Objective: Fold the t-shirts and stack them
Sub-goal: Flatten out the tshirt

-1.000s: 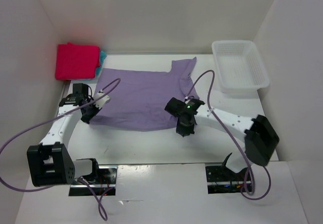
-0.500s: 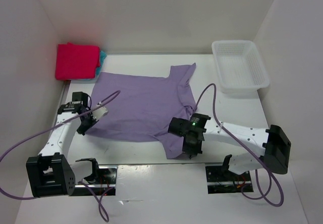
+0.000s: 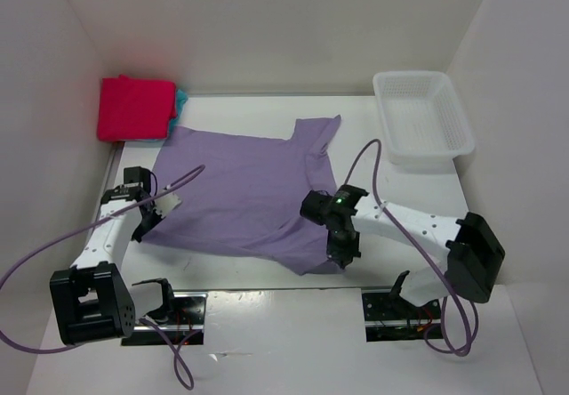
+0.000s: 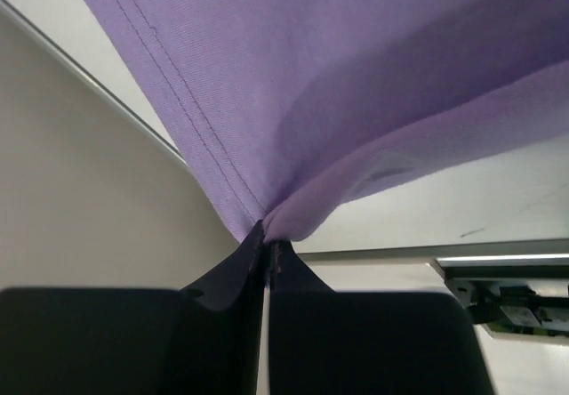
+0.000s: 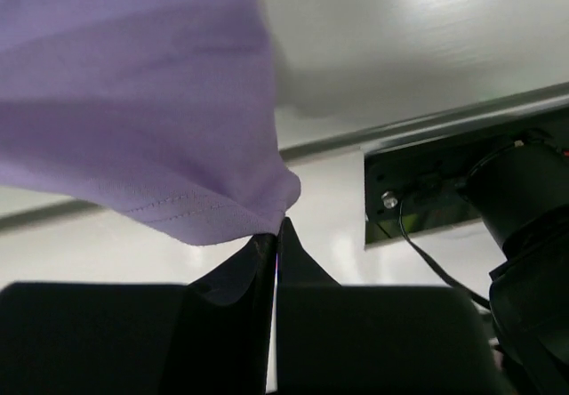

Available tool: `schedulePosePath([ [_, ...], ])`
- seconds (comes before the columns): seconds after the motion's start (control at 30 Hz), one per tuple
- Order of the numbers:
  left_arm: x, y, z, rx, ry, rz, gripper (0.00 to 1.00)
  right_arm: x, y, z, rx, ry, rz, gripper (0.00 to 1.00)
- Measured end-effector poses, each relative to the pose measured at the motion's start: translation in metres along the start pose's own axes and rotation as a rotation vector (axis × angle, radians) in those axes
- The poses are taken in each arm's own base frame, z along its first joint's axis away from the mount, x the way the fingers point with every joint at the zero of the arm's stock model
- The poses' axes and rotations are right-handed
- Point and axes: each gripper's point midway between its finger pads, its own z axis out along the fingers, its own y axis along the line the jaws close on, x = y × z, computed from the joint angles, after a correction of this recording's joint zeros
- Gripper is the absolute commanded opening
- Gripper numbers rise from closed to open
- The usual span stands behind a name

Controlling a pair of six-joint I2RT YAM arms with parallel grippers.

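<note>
The lavender shirt (image 3: 244,186) lies spread over the middle of the bench (image 3: 418,186), stretched between the two arms. The left fingers (image 4: 227,275) are pinched shut on its near-left hem corner, and the cloth fans up from their tips. The right fingers (image 5: 231,279) are pinched shut on the near-right corner, over the bench's front edge.

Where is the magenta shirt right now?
In the top view, the magenta shirt lies folded in the far-left corner, touching the turquoise shirt, just beyond the spread lavender shirt.
</note>
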Motion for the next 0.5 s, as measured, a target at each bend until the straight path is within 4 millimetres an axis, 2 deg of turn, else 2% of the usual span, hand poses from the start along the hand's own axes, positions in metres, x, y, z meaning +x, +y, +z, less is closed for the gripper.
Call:
schedulePosePath([
  [0.1, 0.002, -0.004, 0.000, 0.018, 0.007, 0.018, 0.02, 0.021, 0.006, 0.005, 0.020, 0.062, -0.087, 0.00],
  [0.13, 0.003, -0.004, 0.000, 0.020, 0.008, 0.020, 0.02, 0.026, 0.007, 0.004, 0.018, 0.078, -0.103, 0.07],
  [0.17, 0.003, -0.004, 0.000, 0.022, 0.009, 0.022, 0.03, 0.031, 0.008, 0.003, 0.012, 0.094, -0.118, 0.25],
  [0.2, 0.003, -0.005, 0.000, 0.024, 0.010, 0.022, 0.03, 0.034, 0.009, 0.003, 0.007, 0.106, -0.127, 0.52],
  [0.23, 0.003, -0.005, 0.000, 0.025, 0.010, 0.023, 0.03, 0.036, 0.009, 0.002, 0.003, 0.114, -0.136, 0.59],
  [0.3, 0.004, -0.007, 0.001, 0.028, 0.011, 0.025, 0.04, 0.037, 0.009, 0.001, -0.001, 0.114, -0.147, 0.64],
  [0.37, 0.005, -0.009, 0.003, 0.035, 0.016, 0.029, 0.06, 0.030, 0.014, -0.006, -0.024, 0.089, -0.148, 0.64],
  [0.43, 0.008, -0.014, 0.006, 0.046, 0.026, 0.034, 0.09, 0.007, 0.028, -0.029, -0.110, 0.018, -0.120, 0.58],
  [0.5, 0.011, -0.018, 0.008, 0.054, 0.035, 0.038, 0.09, -0.039, 0.042, -0.059, -0.224, -0.089, -0.046, 0.57],
])
